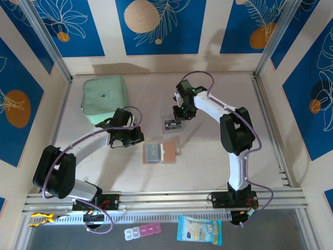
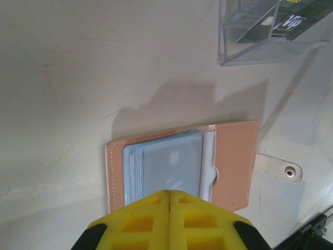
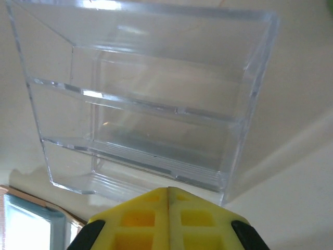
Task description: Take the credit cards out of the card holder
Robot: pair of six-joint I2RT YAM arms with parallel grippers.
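The card holder lay open and flat near the middle of the pale worktop. Its outer cover was tan salmon-brown, with grey-blue sleeves stacked on its left half. In the left wrist view the card holder showed white stitching and a small strap with a metal snap jutting from its right edge. Whether any cards sat in the sleeves could not be told.

Just beyond it stood a clear plastic box with ribbed dividers. One dark credit card with white lettering rested inside it.

The left tool hung beside the holder's left edge, its yellow fingers pressed together on nothing. The right tool hung over the box's right side, fingers likewise together and empty.

A mint-green zip case lay at the far left. Before the arm bases lay a pink pill organiser and a blue snack packet. Blue panels with leaf drawings lined the walls.
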